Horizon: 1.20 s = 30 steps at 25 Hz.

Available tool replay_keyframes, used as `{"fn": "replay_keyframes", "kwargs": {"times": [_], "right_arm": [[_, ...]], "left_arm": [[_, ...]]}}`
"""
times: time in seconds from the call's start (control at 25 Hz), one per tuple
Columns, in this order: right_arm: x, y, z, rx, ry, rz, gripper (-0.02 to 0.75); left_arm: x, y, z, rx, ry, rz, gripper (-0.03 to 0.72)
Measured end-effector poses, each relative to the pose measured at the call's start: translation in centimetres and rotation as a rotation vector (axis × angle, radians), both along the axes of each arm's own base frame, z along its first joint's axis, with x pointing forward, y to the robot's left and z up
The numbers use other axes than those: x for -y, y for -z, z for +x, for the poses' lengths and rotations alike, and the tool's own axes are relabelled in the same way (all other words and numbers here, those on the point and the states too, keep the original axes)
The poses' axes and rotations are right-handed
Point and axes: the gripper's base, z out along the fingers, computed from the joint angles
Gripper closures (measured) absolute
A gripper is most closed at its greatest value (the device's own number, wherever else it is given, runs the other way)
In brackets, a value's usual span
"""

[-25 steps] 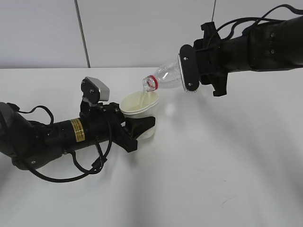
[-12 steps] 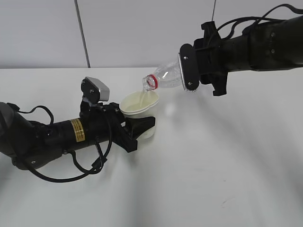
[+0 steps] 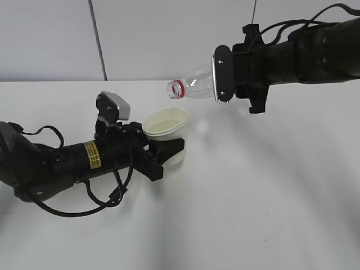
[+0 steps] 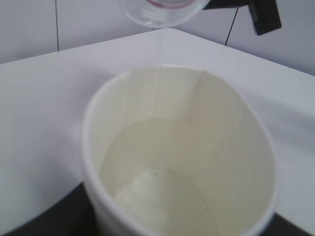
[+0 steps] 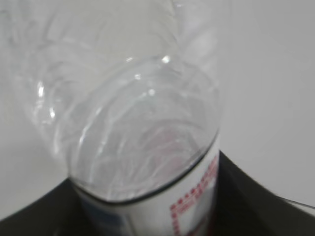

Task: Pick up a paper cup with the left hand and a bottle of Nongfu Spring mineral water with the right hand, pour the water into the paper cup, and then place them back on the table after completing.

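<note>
Two arms are seen over the white bench (image 3: 270, 214), and everything is arranged around the pour. The right hand (image 3: 225, 76), reaching in from the upper right, has its gripper part closed around the body of the bottle (image 3: 197, 87), which is held in the air nearly level, its red-ringed mouth pointing left, above and just behind the paper cup (image 3: 167, 135); this suggests the pour is at or near its end. The left hand (image 3: 163, 152), lying low over the bench, has its gripper part closed on the cup's side so that the cup is kept upright with its open mouth under the bottle's neck.

From the exterior view, the spacing is given: bottle and cup are apart, not touching. From the left wrist view, the cup's inside is shown, with pale liquid part-way up its wall and the bottle mouth overhead. In the right wrist view only the bottle's clear, crinkled body and label edge are seen; little of the water (image 5: 142, 147) can be made out.
</note>
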Motion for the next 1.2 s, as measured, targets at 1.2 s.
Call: {"fn": "replay_keyframes", "kwargs": {"times": [1.2], "right_arm": [[-0.22, -0.03, -0.04, -0.166, 0.384, 0.66, 0.328]], "left_arm": [[-0.34, -0.06, 0.55, -0.015, -0.075, -0.017, 0.323]]}}
